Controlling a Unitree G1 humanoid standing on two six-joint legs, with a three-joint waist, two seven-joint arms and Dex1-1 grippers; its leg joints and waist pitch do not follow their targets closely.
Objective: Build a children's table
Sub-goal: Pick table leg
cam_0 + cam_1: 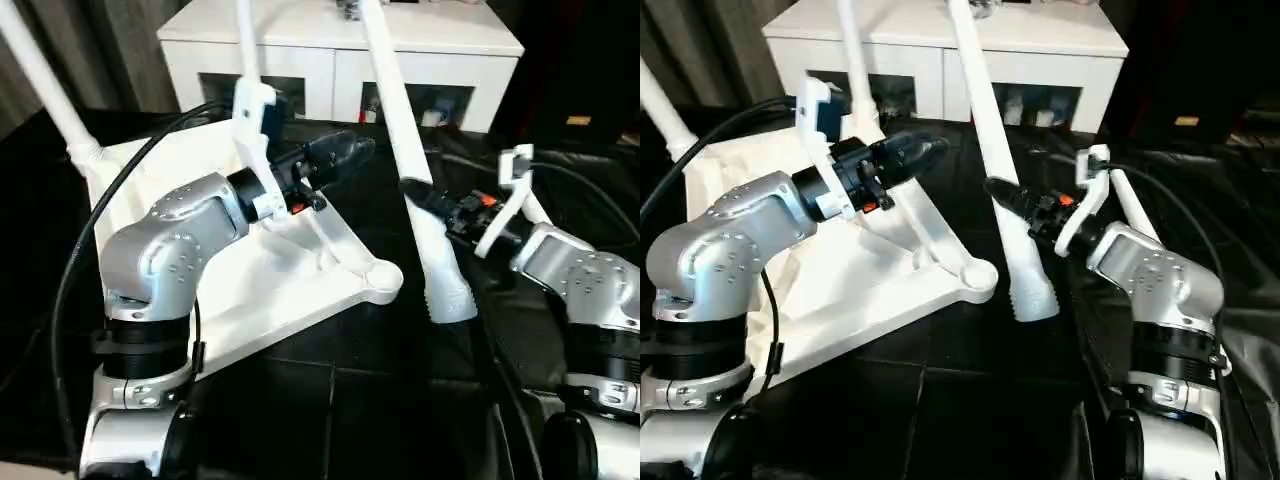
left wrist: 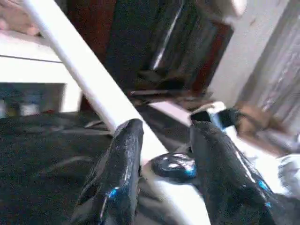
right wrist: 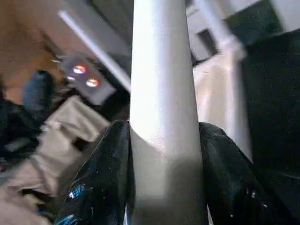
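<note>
Tabletop lies underside-up; right gripper clamps the loose leg just beside its empty corner socket; left gripper hovers apart-fingered, empty; keep the leg upright over that socket.

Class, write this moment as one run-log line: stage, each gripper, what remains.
stage: fitting leg | right gripper: shut on loose leg | left gripper: open, holding nothing | tabletop: underside up | near corner socket: unfilled

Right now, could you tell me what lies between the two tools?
In the left eye view, the leg in the right tool stands between it and the left tool.
</note>
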